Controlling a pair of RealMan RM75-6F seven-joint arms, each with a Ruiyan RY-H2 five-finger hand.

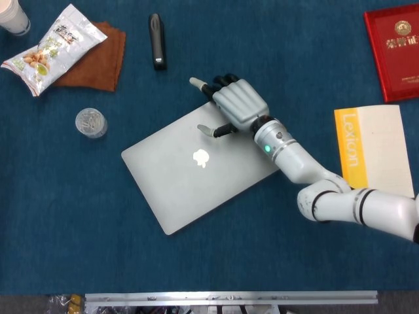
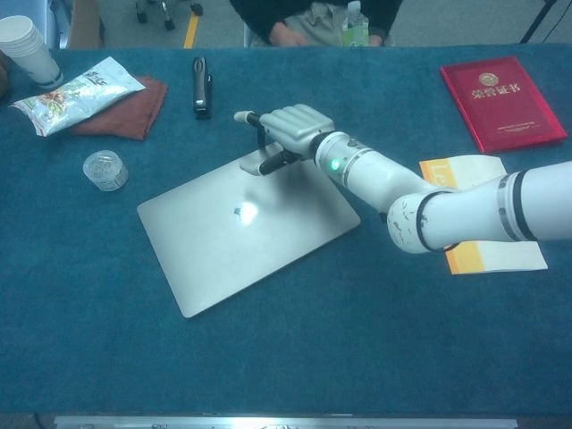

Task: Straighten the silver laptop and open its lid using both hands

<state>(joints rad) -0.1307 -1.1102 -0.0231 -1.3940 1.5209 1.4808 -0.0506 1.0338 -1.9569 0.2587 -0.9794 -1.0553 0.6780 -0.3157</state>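
Observation:
The silver laptop (image 1: 186, 176) (image 2: 228, 241) lies closed and skewed on the blue table, its logo facing up. My right hand (image 1: 237, 104) (image 2: 290, 130) rests on its far right corner. The thumb (image 1: 208, 129) lies on the lid and the other fingers reach over the far edge, close together. The right arm stretches in from the right, across the laptop's right corner. Neither view shows my left hand.
A black stapler-like object (image 1: 156, 40) lies just beyond the hand. At far left are a snack bag (image 1: 52, 47) on a brown cloth (image 1: 98, 62), a paper cup (image 1: 12, 14) and a clear round container (image 1: 90, 122). A yellow-white book (image 1: 373, 150) and a red certificate (image 1: 396, 49) sit at right.

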